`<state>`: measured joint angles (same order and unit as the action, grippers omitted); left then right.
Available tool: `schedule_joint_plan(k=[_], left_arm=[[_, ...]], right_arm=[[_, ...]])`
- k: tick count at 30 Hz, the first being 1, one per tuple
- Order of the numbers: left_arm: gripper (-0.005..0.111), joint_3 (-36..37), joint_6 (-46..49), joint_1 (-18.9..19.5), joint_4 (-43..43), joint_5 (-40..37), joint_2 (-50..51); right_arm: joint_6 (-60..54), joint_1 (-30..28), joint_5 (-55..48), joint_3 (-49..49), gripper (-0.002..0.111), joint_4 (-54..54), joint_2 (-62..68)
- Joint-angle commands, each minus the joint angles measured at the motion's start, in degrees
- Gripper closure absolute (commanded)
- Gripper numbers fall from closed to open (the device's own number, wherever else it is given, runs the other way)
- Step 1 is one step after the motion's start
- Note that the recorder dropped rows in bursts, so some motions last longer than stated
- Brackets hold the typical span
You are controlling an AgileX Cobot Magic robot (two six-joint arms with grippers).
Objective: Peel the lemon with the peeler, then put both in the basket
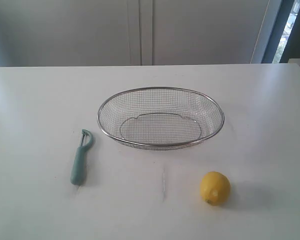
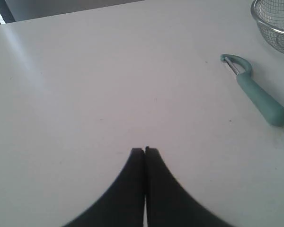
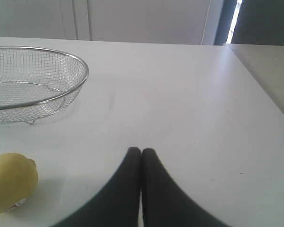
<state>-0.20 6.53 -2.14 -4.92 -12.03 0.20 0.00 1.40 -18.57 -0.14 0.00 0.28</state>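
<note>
The left gripper was pressed fully together, its two dark fingers meeting along a thin seam. It gripped nothing and hung above bare table. The right gripper was the same: fingers flush against each other, clamped on nothing, over the open white surface.

The basket sat at the middle of the table. In the exterior view the peeler lay off the basket's left end, nearer the camera than the basket and apart from its rim, with its looped head toward the basket and its teal handle pointing away. The lemon rested on the table in front of the basket's right end, well clear of it and far from the peeler.

Only the wrist views showed the grippers, and in both the frame edge cut the fingers off at their bases. The left wrist view caught just a corner of the basket's mesh. The right wrist view cropped the basket and part of the lemon. A pale mark low on the lemon was too blurred to make out.
</note>
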Motion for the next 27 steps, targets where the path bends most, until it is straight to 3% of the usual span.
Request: schedule_joint_plan(k=[1, 27], left_arm=[[0.106, 0.2, -0.1, -0.3, -0.4, 0.0, -0.2], [0.106, 0.2, -0.1, -0.3, -0.4, 0.0, -0.2]], right_arm=[[0.0, 0.3, 0.5, 0.1, 0.108, 0.0, -0.3], [0.0, 0.3, 2.4, 0.1, 0.108, 0.0, -0.3]])
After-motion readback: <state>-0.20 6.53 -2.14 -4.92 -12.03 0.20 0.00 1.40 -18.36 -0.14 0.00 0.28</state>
